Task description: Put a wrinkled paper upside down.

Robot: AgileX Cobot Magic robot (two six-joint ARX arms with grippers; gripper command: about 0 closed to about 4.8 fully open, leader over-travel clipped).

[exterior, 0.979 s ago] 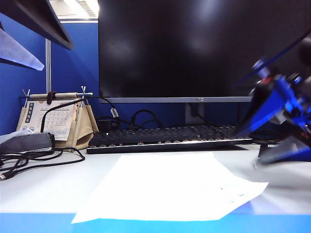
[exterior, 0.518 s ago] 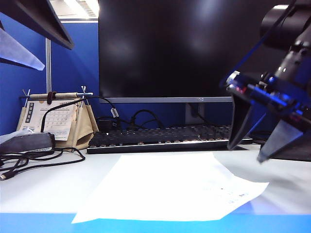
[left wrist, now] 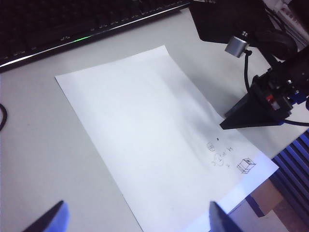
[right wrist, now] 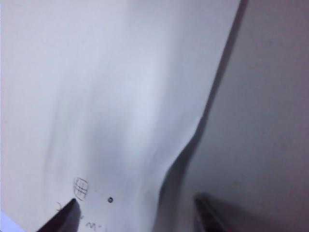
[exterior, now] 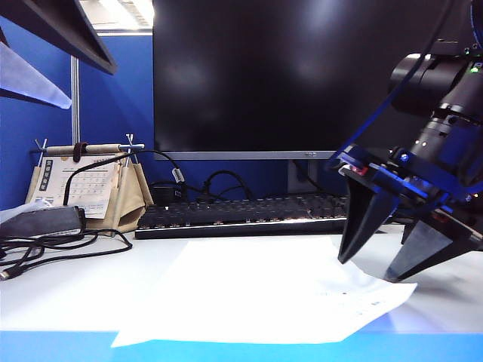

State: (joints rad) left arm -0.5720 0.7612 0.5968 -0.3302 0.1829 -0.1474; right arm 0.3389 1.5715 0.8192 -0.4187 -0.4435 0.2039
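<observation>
The wrinkled paper [exterior: 264, 290] lies flat on the grey table in front of the keyboard, small sketches near its right corner [left wrist: 222, 157]. My right gripper [exterior: 367, 269] hangs open just over that right corner, fingertips pointing down. In the right wrist view its jaws [right wrist: 135, 200] straddle the paper's [right wrist: 111, 96] slightly lifted edge, one tip over the sketches, the other over bare table. Nothing is held. My left gripper [left wrist: 136, 205] stands open high above the paper's [left wrist: 154, 130] near edge, and its fingers [exterior: 56, 30] show at the top left of the exterior view.
A black keyboard [exterior: 256, 215] and a dark monitor [exterior: 302, 75] stand behind the paper. A beige desk calendar [exterior: 83, 185], a dark box [exterior: 38, 222] and loose cables [exterior: 45, 253] sit at the left. The table's blue front edge [exterior: 226, 348] runs close to the paper.
My right gripper has swung in from the right edge, moved left and down, and now hangs open over the paper's right corner. The left gripper and the paper have not moved.
</observation>
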